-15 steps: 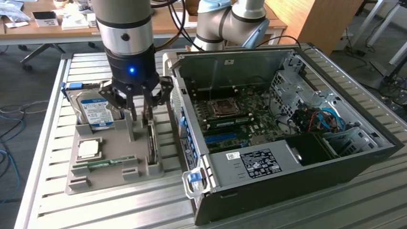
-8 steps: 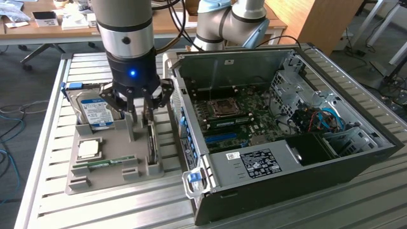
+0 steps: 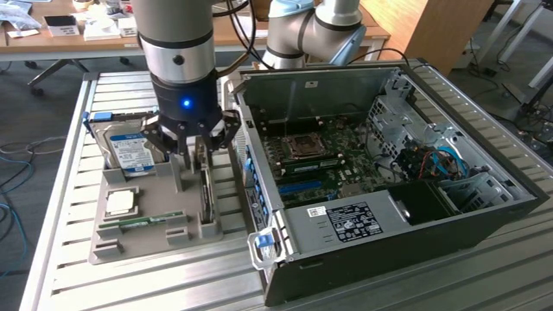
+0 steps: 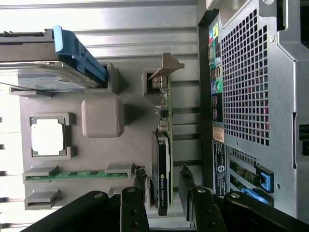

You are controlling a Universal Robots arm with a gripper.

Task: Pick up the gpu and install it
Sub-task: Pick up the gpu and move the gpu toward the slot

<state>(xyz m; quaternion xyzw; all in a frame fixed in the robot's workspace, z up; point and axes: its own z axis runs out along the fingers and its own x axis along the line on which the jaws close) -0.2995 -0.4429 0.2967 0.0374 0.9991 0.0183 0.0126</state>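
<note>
Fingers of my jaws stand apart, one on each side of the gpu, with a gap showing between each and the card, so I have hold of nothing. The gpu stands on edge in a slot of the grey tray, its silver bracket at the exterior view's far end.

The same tray carries a hard drive upright in its blue-handled carrier, a processor lying flat in a square recess, and a green memory stick lying in its own slot. All three sit apart from the card, on the exterior view's left of it.

The tray rests on a slatted metal surface, with bare slats around it toward the near edge. Just beside the tray, at the exterior view's right, the computer case lies on its side with the panel off; only a narrow strip of slats separates the gpu's slot from the case wall. Inside lies the motherboard, with blue cables at the drive end.

Farther off stand a wooden desk with small items on it and the grey floor with loose cables.
</note>
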